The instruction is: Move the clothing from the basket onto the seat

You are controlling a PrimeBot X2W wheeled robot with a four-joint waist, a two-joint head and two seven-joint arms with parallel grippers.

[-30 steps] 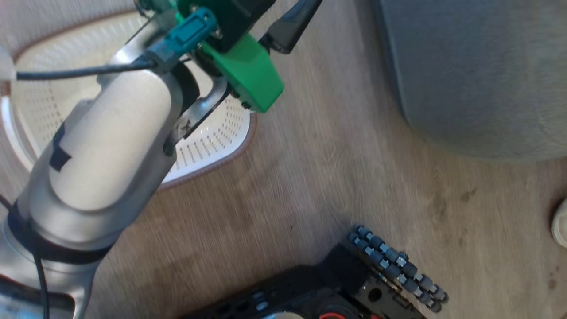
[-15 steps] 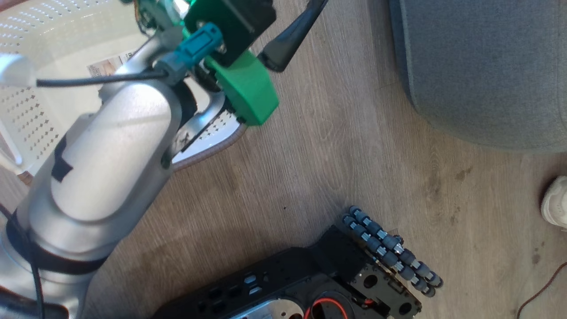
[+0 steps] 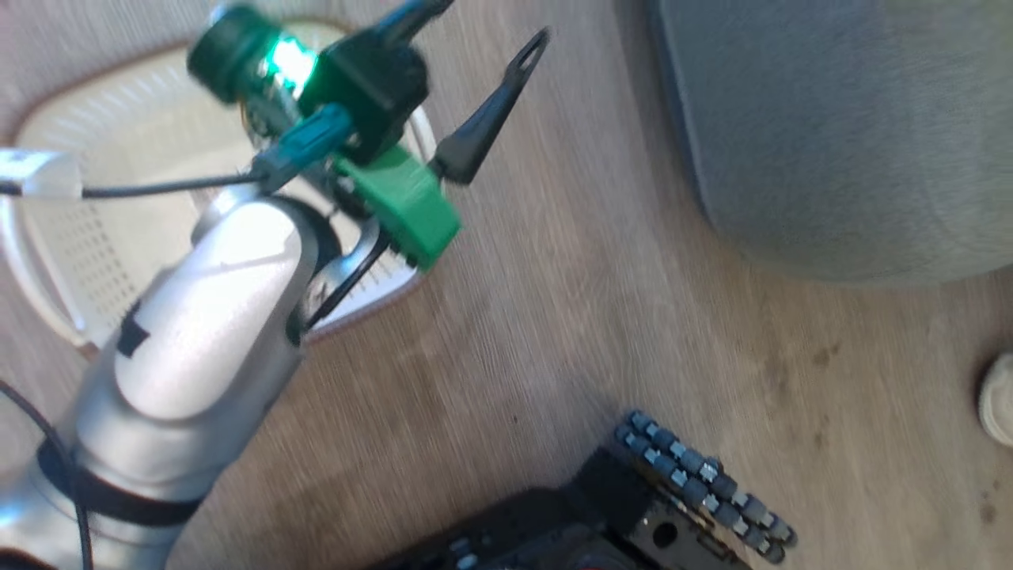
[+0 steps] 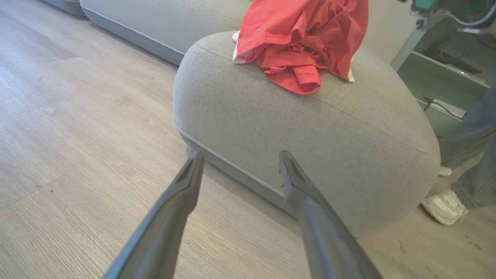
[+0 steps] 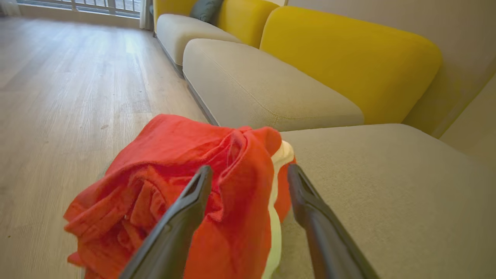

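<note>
The red clothing [image 5: 162, 162] lies heaped on the grey seat [image 5: 387, 186]. My right gripper [image 5: 250, 170] hangs open just over it, fingers wide apart and a red fold showing between them. In the left wrist view the clothing [image 4: 298, 38] rests on top of the rounded seat [image 4: 310, 135], and my left gripper [image 4: 240, 155] is open low in front of the seat's side. In the head view my left gripper [image 3: 487, 20] stands open beside the cream basket [image 3: 87, 237], whose visible inside is bare. The seat [image 3: 831, 142] is at the upper right.
A person's legs and white shoe [image 4: 443, 205] stand right of the seat; a shoe [image 3: 999, 400] shows at the head view's right edge. My dark wheeled base [image 3: 601, 514] is below. More grey cushions with yellow backs [image 5: 348, 50] lie beyond on a wooden floor.
The head view has shifted only slightly. My left arm keeps much the same pose by the basket, fingers still open.
</note>
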